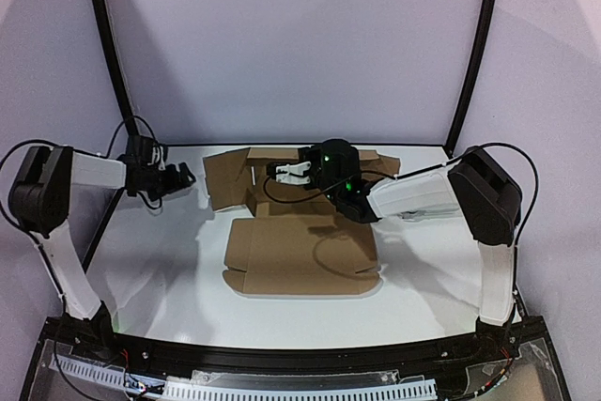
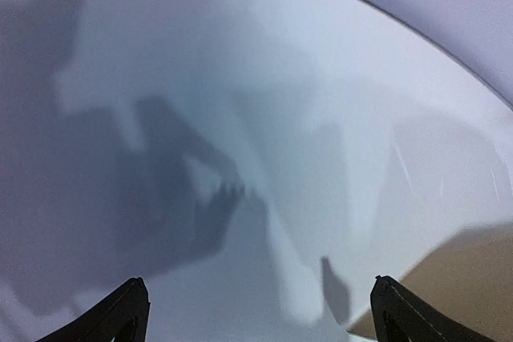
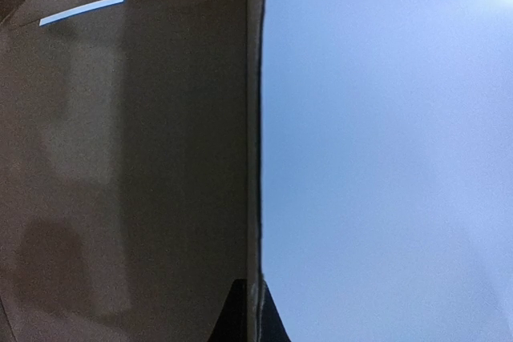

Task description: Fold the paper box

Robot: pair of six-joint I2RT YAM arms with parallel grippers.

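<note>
While the paper box (image 1: 300, 251) lies partly folded in the middle of the white tabletop (image 1: 160, 269), the right jaws pinch tight on its cardboard edge at twelve o'clock — the left jaws gape wide and empty at ten o'clock.

we look down on a white table (image 1: 160, 269), closed in behind by a pale backdrop (image 1: 300, 44). on it lies the paper box (image 1: 302, 255), a brown die-cut cardboard sheet partly folded near the middle. its nearest panel rests flat on the white surface, with small notched tabs at the corners. the far part, with side flaps and a narrow slit, reaches toward the table's back edge; not all of it lies flat. the left flap's corner rests on bare table, and soft shadows fall across the left side.
</note>
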